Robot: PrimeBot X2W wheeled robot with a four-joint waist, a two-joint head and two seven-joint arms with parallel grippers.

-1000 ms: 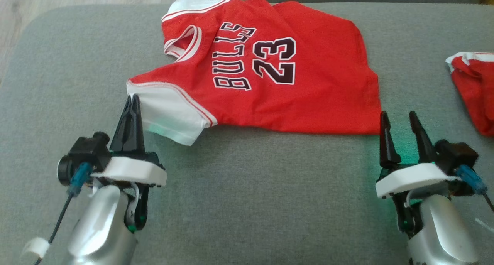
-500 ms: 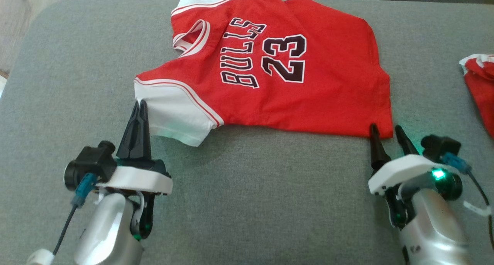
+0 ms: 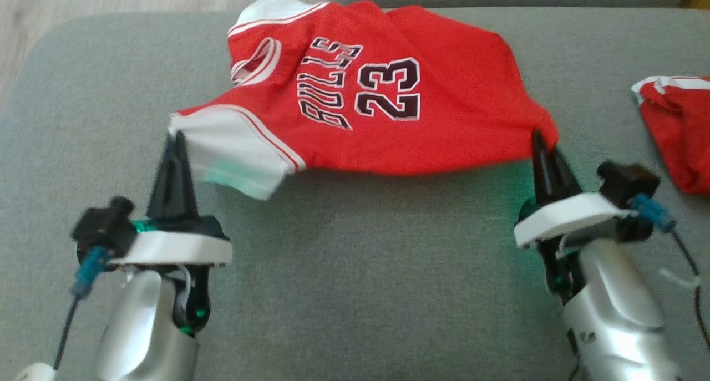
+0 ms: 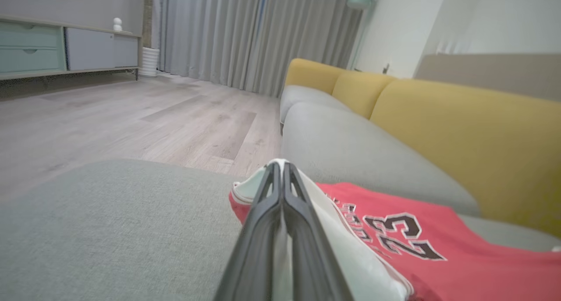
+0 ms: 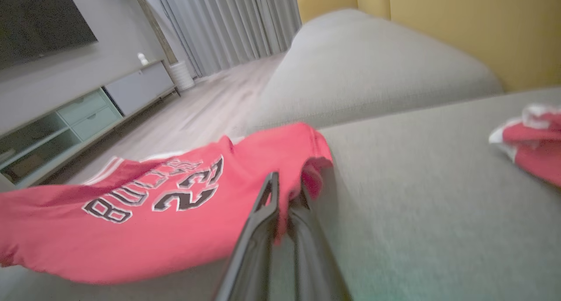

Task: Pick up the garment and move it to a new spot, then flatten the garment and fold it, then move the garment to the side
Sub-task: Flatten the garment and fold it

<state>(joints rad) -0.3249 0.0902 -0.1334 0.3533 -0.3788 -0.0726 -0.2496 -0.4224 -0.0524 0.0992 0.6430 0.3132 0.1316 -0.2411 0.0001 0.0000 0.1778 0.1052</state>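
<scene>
The garment (image 3: 388,87) is a red jersey with white sleeves and "BULLS 23" in black, spread on the grey cushion (image 3: 360,270). My left gripper (image 3: 176,140) is shut on the white sleeve at the jersey's near left corner; the left wrist view shows white cloth between the fingertips (image 4: 280,169). At the near right, my right gripper (image 3: 541,140) is shut on the red hem corner, with red cloth (image 5: 307,178) pinched between its fingers. The near edge of the jersey is lifted off the cushion, with a shadow under it.
A second red and white piece of clothing (image 3: 674,131) lies bunched at the right edge of the cushion. A yellow sofa back (image 4: 460,130) runs behind the grey seats. Wooden floor (image 4: 109,121) lies beyond the cushion's far left edge.
My right gripper went from open to shut on the hem corner. My left gripper has risen and lifted the jersey's near edge. The camera has shifted a little.
</scene>
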